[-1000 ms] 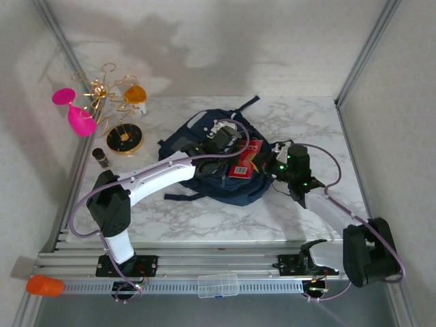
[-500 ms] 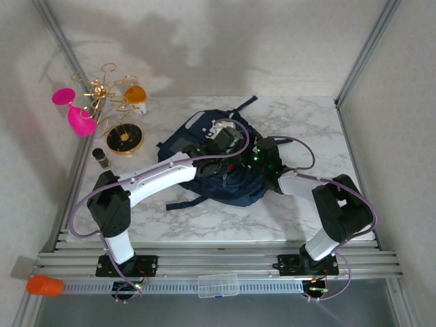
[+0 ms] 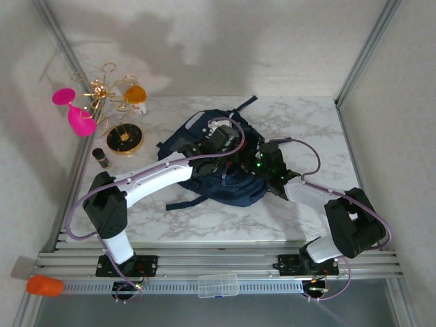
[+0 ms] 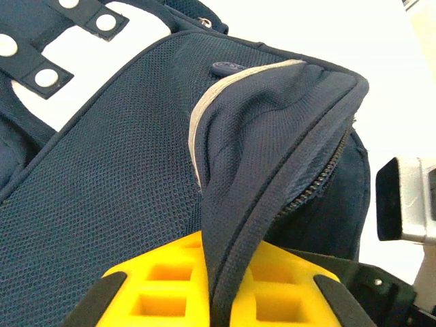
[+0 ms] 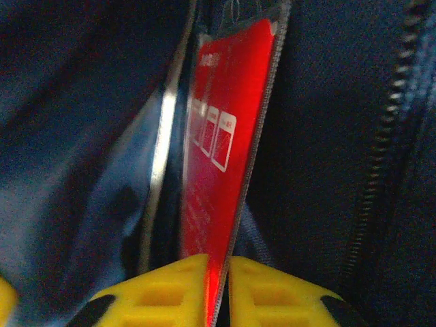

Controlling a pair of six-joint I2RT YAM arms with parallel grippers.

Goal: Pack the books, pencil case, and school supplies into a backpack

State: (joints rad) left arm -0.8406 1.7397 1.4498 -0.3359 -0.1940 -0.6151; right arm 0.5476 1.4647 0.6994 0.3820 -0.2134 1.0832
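Observation:
The navy backpack (image 3: 221, 178) lies in the middle of the table with its mouth facing right. My left gripper (image 3: 228, 145) is shut on the edge of the backpack's opening, and its yellow fingers (image 4: 170, 289) pinch the raised navy flap (image 4: 272, 136). My right gripper (image 3: 257, 161) is at the backpack's mouth, shut on the red packet of school supplies (image 5: 225, 136). The packet stands on edge inside the dark interior, with the zipper (image 5: 381, 157) to its right. The books and the pencil case are hidden.
A gold wire stand (image 3: 109, 102) with pink and orange glasses stands at the back left, a small dark jar (image 3: 101, 158) near it. A clear plastic box (image 3: 218, 285) and an orange object (image 3: 44, 285) rest on the front rail.
The right gripper has moved left from beside the backpack into its mouth, carrying the red packet inside. The left gripper keeps holding the flap up.

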